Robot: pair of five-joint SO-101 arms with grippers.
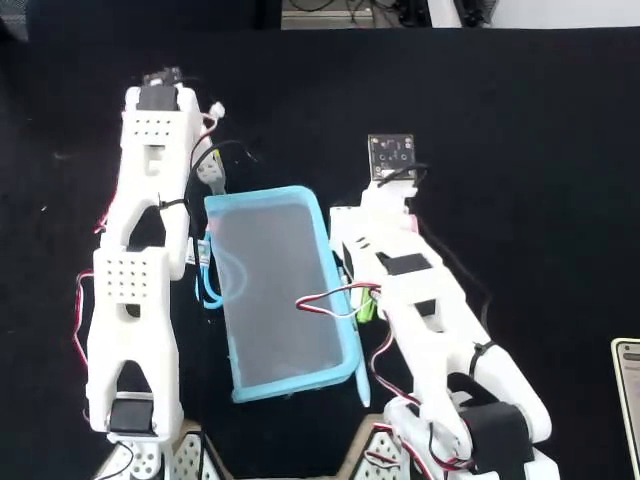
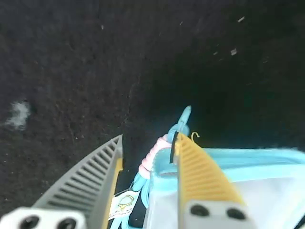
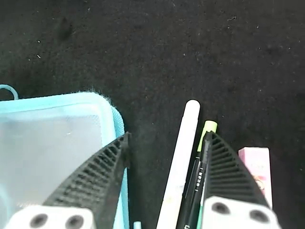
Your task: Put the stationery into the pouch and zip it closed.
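Well, the right gripper (image 3: 167, 138) hangs released over the stationery. The white pen (image 3: 180, 157) and black pen (image 3: 193, 187) lie side by side between its fingers. The green marker (image 3: 208, 128) lies tight against the inner face of one finger, and the pink eraser (image 3: 255, 168) sits just outside that same finger. The pouch (image 3: 47, 143) lies just outside the other finger, its edge nearly under the tip.

The left gripper (image 2: 147, 138) is also unclenched. A pouch corner rests against its yellow pad (image 2: 200, 171), and a blue cord (image 2: 181, 125) sits in the gap between the fingers. Nothing is grasped. I cannot tell whether the zip is open.

The step looks like the first pick, since all the stationery sits on the table (image 3: 143, 47) and none is in the pouch. To do it well:

- Centre the fingers on one pen, preferably the white one, so that closing does not pinch two barrels and roll them apart.
- Keep the pouch-side finger off the blue rim as it comes down, or the pouch will be dragged.
- Grip near the middle of the barrel so that the pen lifts level.
- Have the left fingers clamp the corner first, so that the pouch holds steady as the pen goes in.
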